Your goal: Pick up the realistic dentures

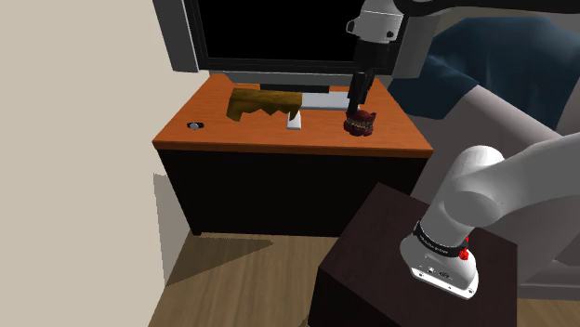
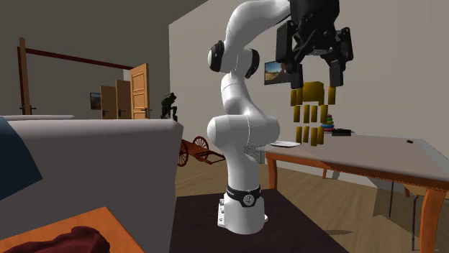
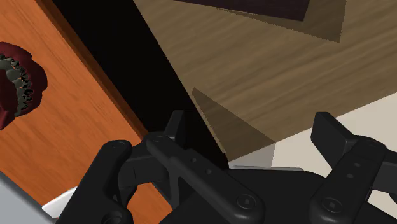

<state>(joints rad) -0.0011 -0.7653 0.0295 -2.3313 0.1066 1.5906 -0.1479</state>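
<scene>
The dentures are dark red with rows of small teeth and stand on the orange table top, near its edge at the shoulder view's right. My black gripper hangs open just above and slightly behind them, touching nothing. In the wrist view the dentures lie off to one side of the open gripper, not between the fingers. Seen from the second exterior view, the gripper is high up with its fingers spread, and a dark red lump, probably the dentures, sits on the orange top in the near corner.
On the table are a jagged brown-yellow block, a small white piece, a grey flat slab and a small dark round thing. A black screen stands behind. The dark stand is close by, over the wooden floor.
</scene>
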